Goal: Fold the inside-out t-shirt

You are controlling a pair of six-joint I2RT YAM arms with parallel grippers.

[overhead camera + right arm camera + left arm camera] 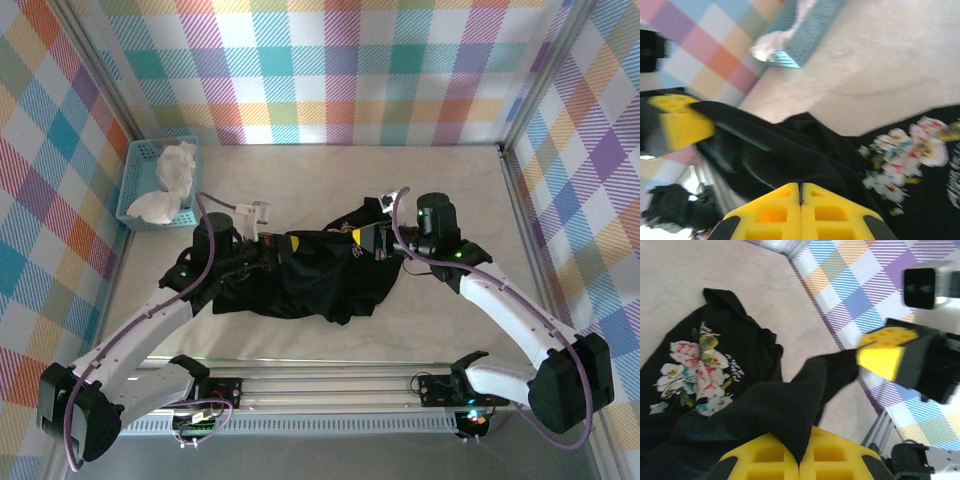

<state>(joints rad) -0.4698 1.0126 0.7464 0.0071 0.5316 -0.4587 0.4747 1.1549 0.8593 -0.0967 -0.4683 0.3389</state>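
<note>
Plainly, the t-shirt [300,285] lies bunched in the middle of the table [300,170], a dark heap whose long axis runs left to right, tilting a little toward the far side at its right end. A narrow tip of cloth reaches out at the far right. Which end is collar and which is hem I cannot tell from the crumple. In the left wrist view the rose print [695,372] lies face up on the flat part of the shirt, with pale lettering just beside it; the right wrist view shows the same print [905,160] at its right edge.

A ridge of black cloth is lifted off the heap and strung between the two arms. The left pincer [290,245] is clamped on one end of it – its yellow fingers [765,460] meet with the fabric pinched in the seam. The right pincer [365,238] is clamped on the other end, fingers [830,212] pressed together over the cloth. The two tips face each other along the shirt's far edge.

Well apart, in the far left corner, stands a light-blue basket [135,185] with a white cloth [170,180] in it.
</note>
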